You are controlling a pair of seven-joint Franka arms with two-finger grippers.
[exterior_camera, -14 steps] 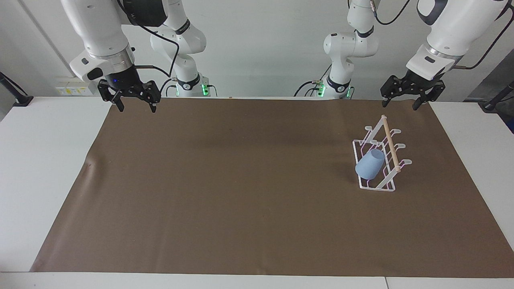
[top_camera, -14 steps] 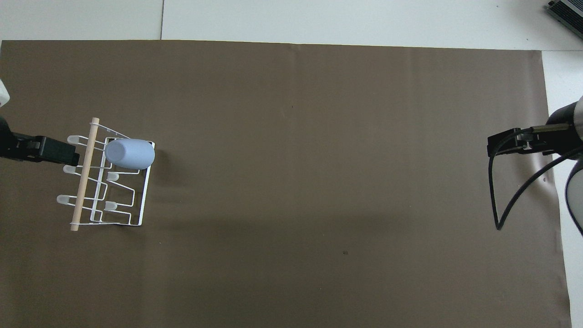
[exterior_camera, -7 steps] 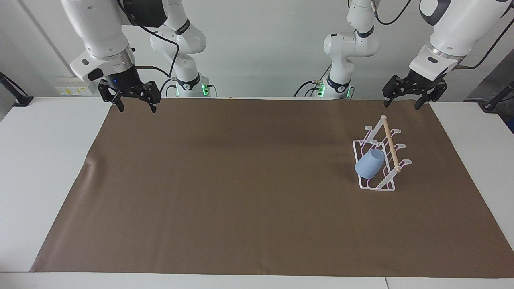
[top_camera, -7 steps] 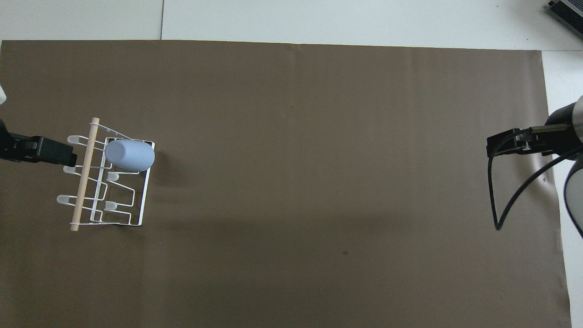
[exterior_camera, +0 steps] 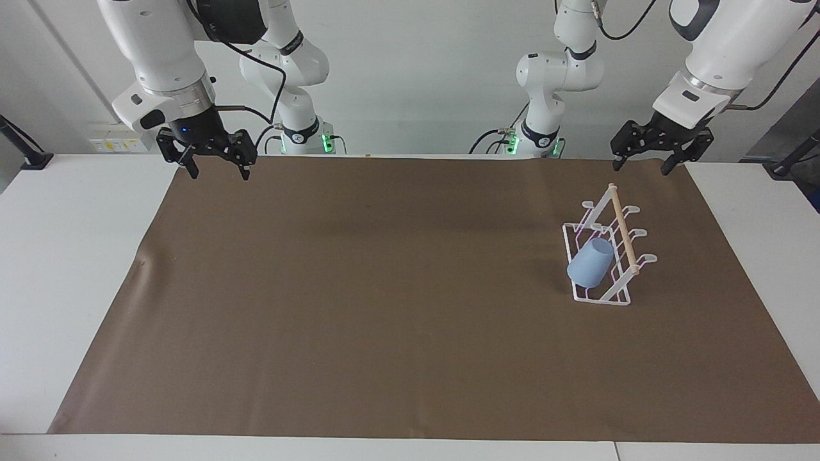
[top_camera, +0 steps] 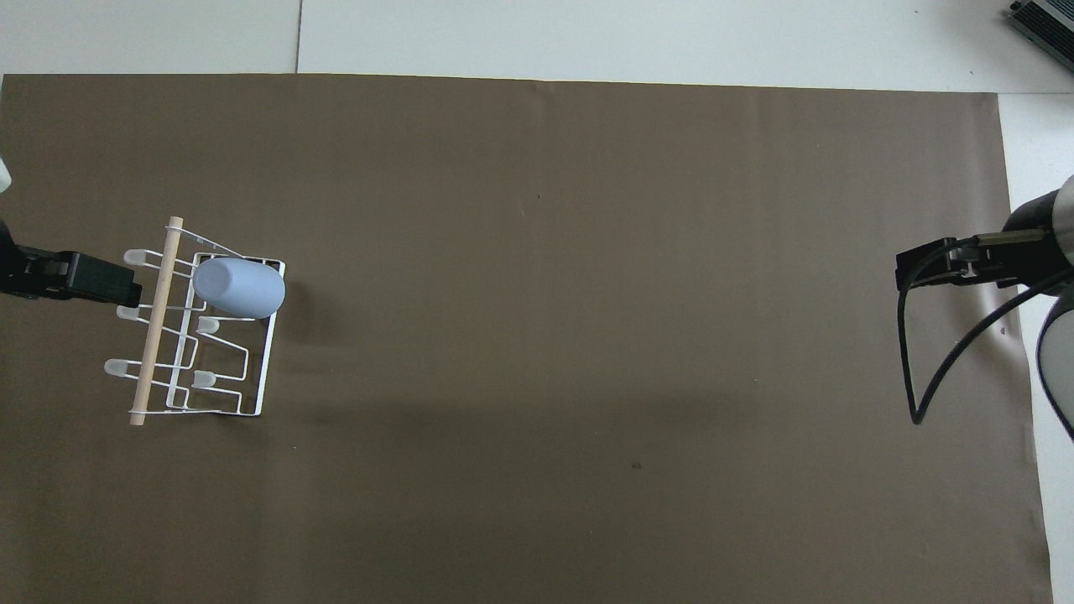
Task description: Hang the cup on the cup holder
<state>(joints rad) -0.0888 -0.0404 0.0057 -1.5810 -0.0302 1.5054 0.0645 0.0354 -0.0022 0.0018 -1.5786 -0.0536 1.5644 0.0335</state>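
Note:
The light-blue cup (exterior_camera: 589,262) (top_camera: 239,285) hangs tilted on a prong of the white wire cup holder (exterior_camera: 602,299) (top_camera: 264,361), base toward the wooden rod (exterior_camera: 623,230). The holder stands on the brown mat toward the left arm's end of the table. My left gripper (exterior_camera: 639,169) (top_camera: 126,287) hangs open and empty in the air over the mat's edge at the robots' end, apart from the holder. My right gripper (exterior_camera: 219,175) (top_camera: 908,270) is open and empty too, raised over the mat's corner at the right arm's end, where that arm waits.
A brown mat (exterior_camera: 384,307) covers most of the white table (exterior_camera: 64,256). A black cable (top_camera: 923,369) loops down from the right arm. Nothing else stands on the mat.
The left gripper has hardly moved. The cup, the holder and the right arm have stayed where they were.

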